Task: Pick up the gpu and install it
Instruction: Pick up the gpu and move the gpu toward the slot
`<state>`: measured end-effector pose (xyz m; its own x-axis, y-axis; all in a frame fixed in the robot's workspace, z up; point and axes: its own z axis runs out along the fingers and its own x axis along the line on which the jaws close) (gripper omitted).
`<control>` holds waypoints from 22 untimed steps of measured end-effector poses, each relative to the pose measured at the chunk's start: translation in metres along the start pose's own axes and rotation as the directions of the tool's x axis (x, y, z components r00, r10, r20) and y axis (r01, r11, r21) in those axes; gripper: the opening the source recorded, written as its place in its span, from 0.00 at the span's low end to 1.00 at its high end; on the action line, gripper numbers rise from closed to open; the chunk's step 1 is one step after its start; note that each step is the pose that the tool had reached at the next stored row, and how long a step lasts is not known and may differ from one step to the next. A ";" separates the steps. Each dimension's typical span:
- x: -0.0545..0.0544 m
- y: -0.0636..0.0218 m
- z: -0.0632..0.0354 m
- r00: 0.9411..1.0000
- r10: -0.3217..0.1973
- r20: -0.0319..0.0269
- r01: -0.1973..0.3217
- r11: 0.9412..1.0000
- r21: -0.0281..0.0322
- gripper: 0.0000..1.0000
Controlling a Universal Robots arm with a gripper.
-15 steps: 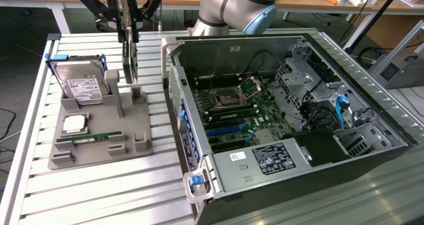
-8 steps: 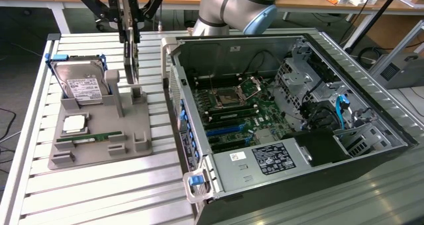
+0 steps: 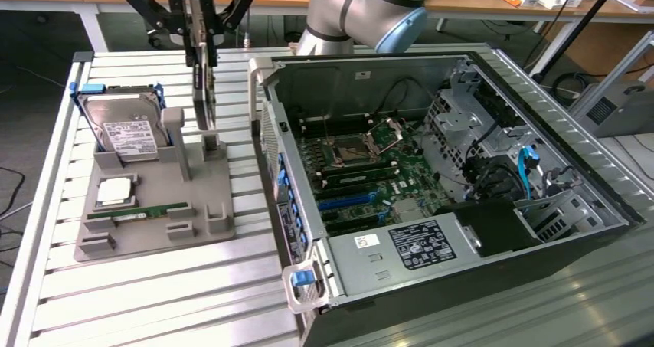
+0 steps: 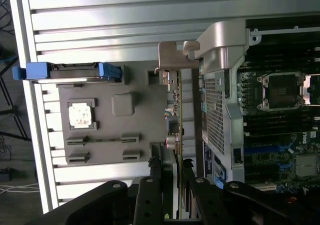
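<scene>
The gpu (image 3: 205,79) is a thin dark card hanging edge-up over the grey parts holder (image 3: 153,232), to the exterior view's left of the open computer case (image 3: 439,178). My gripper (image 3: 198,25) is shut on the card's upper end. The card's lower edge is well clear above the holder's upright post (image 3: 211,144). In the wrist view the gpu (image 4: 176,115) appears edge-on between my black fingers (image 4: 155,185), and its silvery bracket (image 4: 172,55) is at the far end.
The holder also carries a hard drive (image 3: 125,129) in a blue-tabbed caddy, a processor chip (image 3: 115,192) and a green memory stick (image 3: 138,211). The motherboard (image 3: 358,163) lies inside the case with blue slots (image 3: 342,201). Everything rests on a slatted metal table (image 3: 153,301).
</scene>
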<state>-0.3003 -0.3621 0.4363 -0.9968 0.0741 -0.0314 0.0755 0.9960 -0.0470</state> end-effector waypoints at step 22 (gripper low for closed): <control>-0.008 -0.0003 0.0003 1.000 0.000 0.000 0.000 1.000 0.001 0.27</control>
<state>-0.2927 -0.3630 0.4363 -0.9968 0.0741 -0.0314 0.0755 0.9960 -0.0480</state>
